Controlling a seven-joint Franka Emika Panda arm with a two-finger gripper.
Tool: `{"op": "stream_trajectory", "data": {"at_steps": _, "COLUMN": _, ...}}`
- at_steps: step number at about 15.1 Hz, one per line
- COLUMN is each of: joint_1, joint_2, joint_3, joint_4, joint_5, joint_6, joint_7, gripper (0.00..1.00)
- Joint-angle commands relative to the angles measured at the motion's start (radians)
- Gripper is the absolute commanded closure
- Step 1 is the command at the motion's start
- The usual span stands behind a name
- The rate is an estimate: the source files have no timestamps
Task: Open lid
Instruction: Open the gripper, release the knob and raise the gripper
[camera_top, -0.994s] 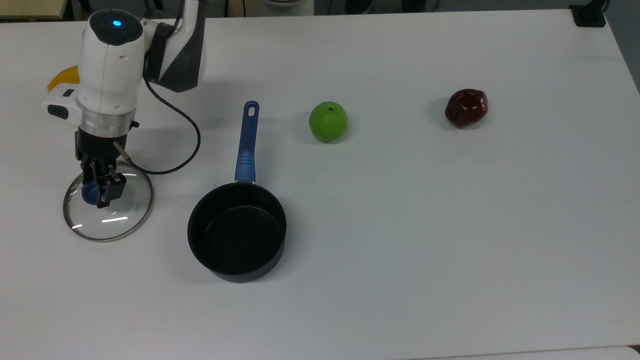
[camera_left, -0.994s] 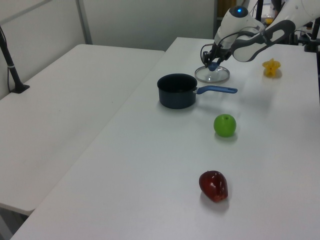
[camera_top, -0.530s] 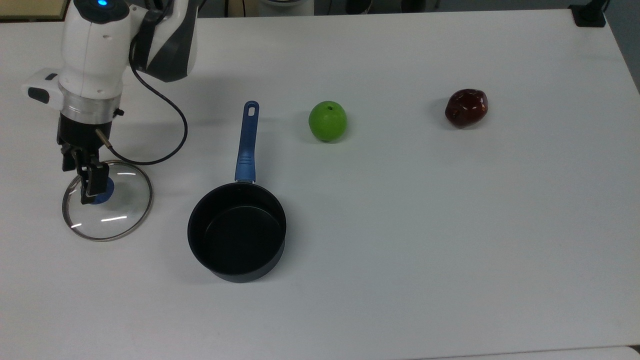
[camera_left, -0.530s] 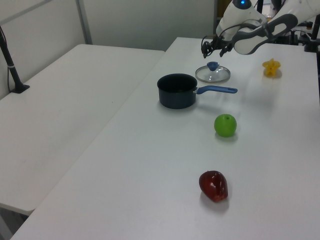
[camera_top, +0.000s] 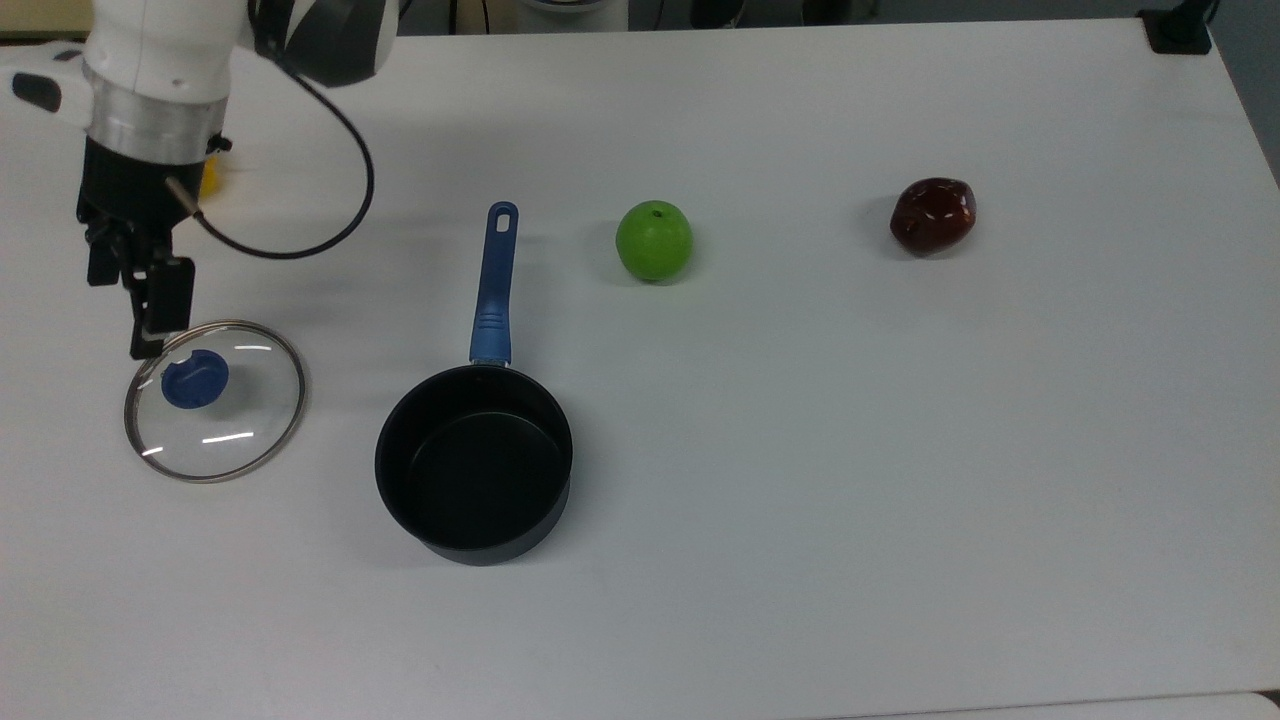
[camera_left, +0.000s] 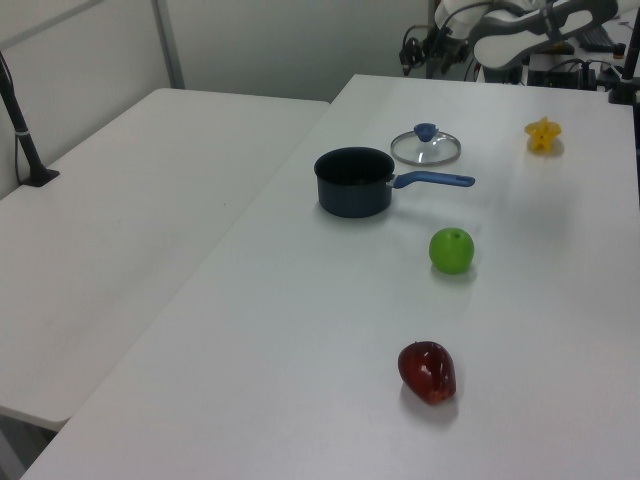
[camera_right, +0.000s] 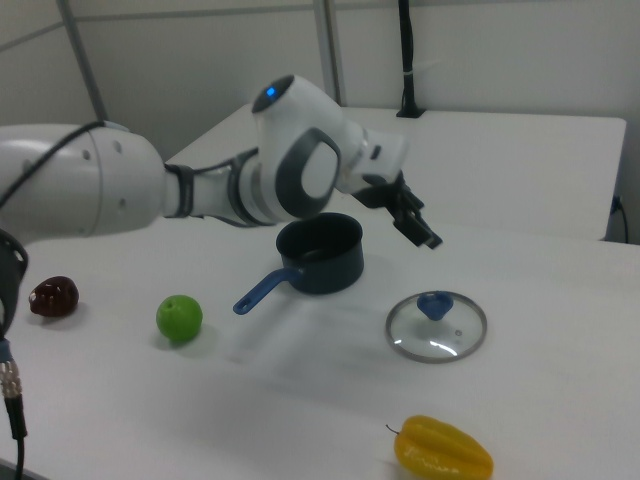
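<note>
Lying flat on the white worktop (camera_top: 800, 450) at the left of the top view, the lid (camera_top: 215, 401) rests with its blue knob (camera_top: 195, 379) up, well clear of the black saucepan (camera_top: 473, 460), which stands open just to the top view's right of it with its blue handle (camera_top: 495, 285) pointing toward the upper edge. The pincer (camera_top: 140, 300) hangs in the upper left of the top view, above the lid's far rim, released and holding nothing, its fingers (camera_top: 160, 305) apart from the knob. In the right view the pincer (camera_right: 415, 225) sits raised above the lid (camera_right: 436, 326). A green apple (camera_top: 654, 241) lies near the centre top, a dark red fruit (camera_top: 932, 215) toward the upper right. A yellow pepper (camera_right: 443, 450) lies at the bottom of the right view.
</note>
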Motion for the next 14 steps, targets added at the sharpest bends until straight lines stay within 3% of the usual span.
{"op": "stream_trajectory", "data": {"at_steps": 1, "joint_1": 0.077, "joint_2": -0.098, "joint_3": -0.002, "joint_4": -0.041, "joint_5": 0.024, "joint_6": -0.125, "joint_7": -0.016, "gripper": 0.00}}
{"op": "stream_trajectory", "data": {"at_steps": 4, "joint_1": 0.154, "joint_2": -0.188, "joint_3": -0.002, "joint_4": -0.082, "joint_5": 0.082, "joint_6": -0.261, "joint_7": -0.025, "gripper": 0.00}}
{"op": "stream_trajectory", "data": {"at_steps": 5, "joint_1": 0.188, "joint_2": -0.228, "joint_3": -0.002, "joint_4": -0.088, "joint_5": 0.140, "joint_6": -0.340, "joint_7": -0.071, "gripper": 0.00}}
{"op": "stream_trajectory", "data": {"at_steps": 9, "joint_1": 0.249, "joint_2": -0.340, "joint_3": -0.002, "joint_4": -0.077, "joint_5": 0.370, "joint_6": -0.678, "joint_7": -0.351, "gripper": 0.00}}
{"op": "stream_trajectory", "data": {"at_steps": 14, "joint_1": 0.262, "joint_2": -0.457, "joint_3": -0.002, "joint_4": -0.085, "joint_5": 0.491, "joint_6": -0.961, "joint_7": -0.662, "gripper": 0.00}}
